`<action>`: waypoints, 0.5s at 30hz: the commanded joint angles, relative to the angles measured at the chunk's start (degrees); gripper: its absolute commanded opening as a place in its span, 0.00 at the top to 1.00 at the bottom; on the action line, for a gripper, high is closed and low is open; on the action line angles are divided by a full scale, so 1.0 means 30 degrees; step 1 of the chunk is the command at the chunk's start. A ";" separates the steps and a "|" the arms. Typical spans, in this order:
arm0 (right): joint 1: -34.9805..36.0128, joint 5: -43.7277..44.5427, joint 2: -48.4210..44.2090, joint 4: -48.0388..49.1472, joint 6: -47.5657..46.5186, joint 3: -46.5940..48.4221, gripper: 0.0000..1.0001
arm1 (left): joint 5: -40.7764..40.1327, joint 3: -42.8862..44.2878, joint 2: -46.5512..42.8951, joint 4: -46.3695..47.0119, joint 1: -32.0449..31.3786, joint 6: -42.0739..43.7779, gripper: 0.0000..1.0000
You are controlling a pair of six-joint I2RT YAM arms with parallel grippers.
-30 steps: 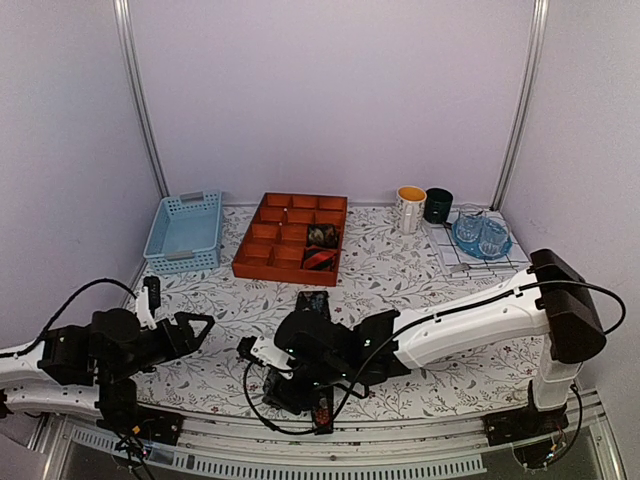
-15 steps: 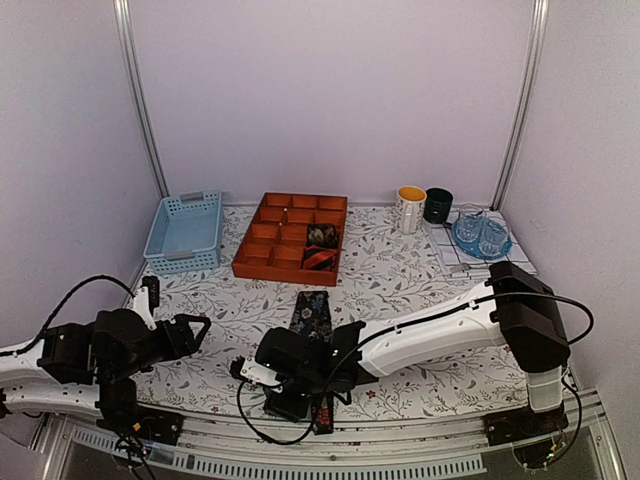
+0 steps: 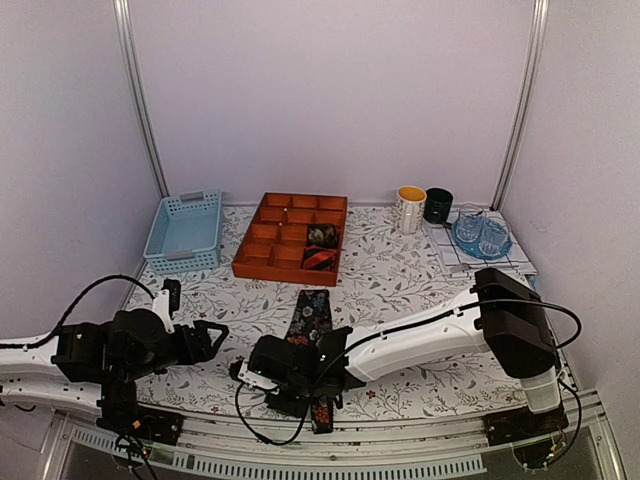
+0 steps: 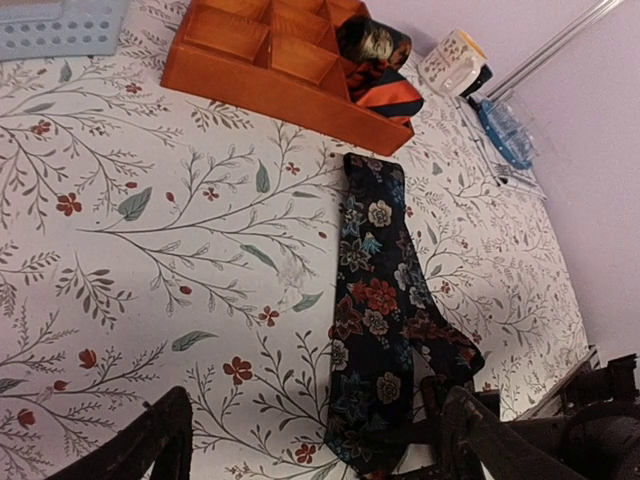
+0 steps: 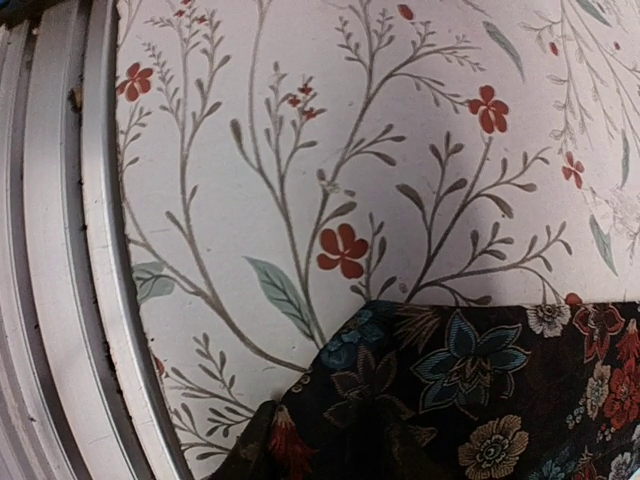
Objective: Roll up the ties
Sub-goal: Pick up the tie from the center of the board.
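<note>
Floral tablecloth [image 3: 400,270] carries the tie [image 3: 312,315], right arm [image 3: 420,335] stretched low over it

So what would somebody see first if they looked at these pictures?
Probably the long dark tie covered in bright flowers, lying flat on the flowery table near the front edge. Next comes the orange tray farther back, with a dark rolled tie and a red-and-black one tucked in its right-hand compartments.
</note>
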 commanded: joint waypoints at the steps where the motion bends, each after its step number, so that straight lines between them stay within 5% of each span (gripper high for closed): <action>1: 0.0156 0.1189 0.1432 -0.1213 -0.0082 -0.0347 0.83 | 0.0315 0.0010 0.0540 0.0986 0.0118 0.0432 0.16; 3: 0.0149 0.1272 0.0663 -0.0884 0.0141 -0.0451 1.00 | 0.0058 0.0161 0.0548 0.0768 0.0106 0.0339 0.16; 9: -0.0440 0.0030 -0.4030 0.0133 0.1289 0.0839 1.00 | -0.1371 0.1073 -0.0832 -0.0264 0.0146 0.0410 0.17; 15: -0.2193 0.2072 -0.7437 -0.0198 0.1759 0.4152 1.00 | -0.2357 0.2816 -0.0988 0.0593 0.0210 0.2523 0.16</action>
